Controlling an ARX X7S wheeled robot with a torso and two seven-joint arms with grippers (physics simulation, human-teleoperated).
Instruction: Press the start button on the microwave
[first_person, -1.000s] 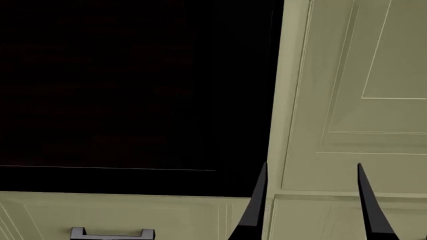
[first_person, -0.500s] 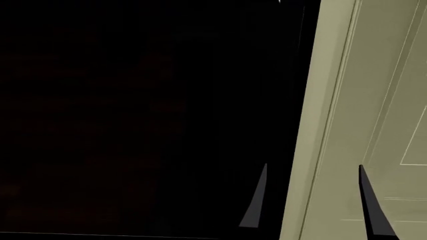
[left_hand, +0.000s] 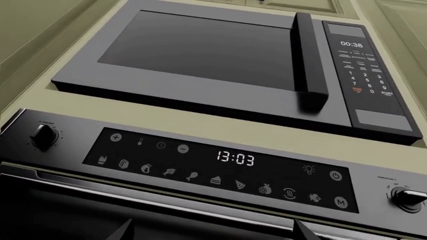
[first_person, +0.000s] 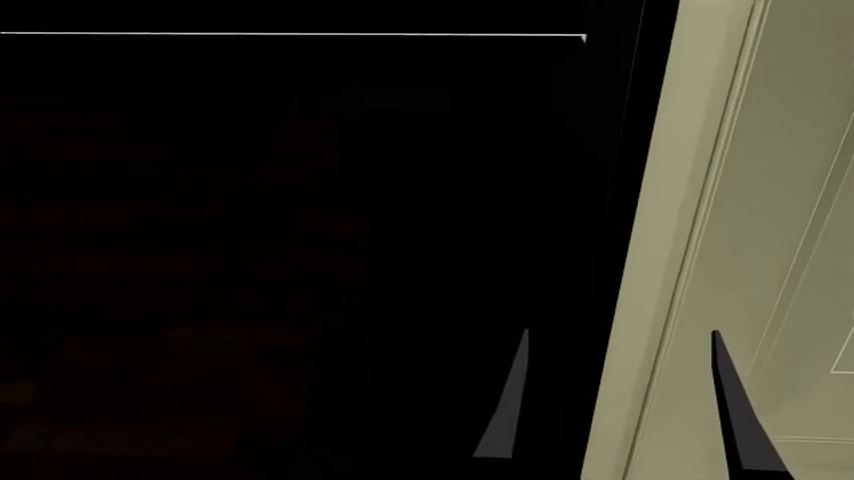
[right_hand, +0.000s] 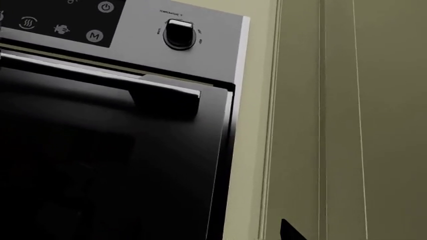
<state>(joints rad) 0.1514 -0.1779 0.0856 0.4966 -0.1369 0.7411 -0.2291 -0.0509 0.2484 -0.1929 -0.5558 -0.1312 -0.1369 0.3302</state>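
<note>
Left wrist view is showing us the microwave (left_hand: 220, 65) sitting directly above the oven (left_hand: 220, 167), both set into cream cabinets (left_hand: 40, 45). Its start button (left_hand: 387, 93) is sitting low on the keypad beside the door handle. The left gripper (left_hand: 212, 235) is showing only two dark tips, spread apart. In the head view, the right gripper (first_person: 621, 420) is standing open, its fingers straddling a black appliance front's edge.
</note>
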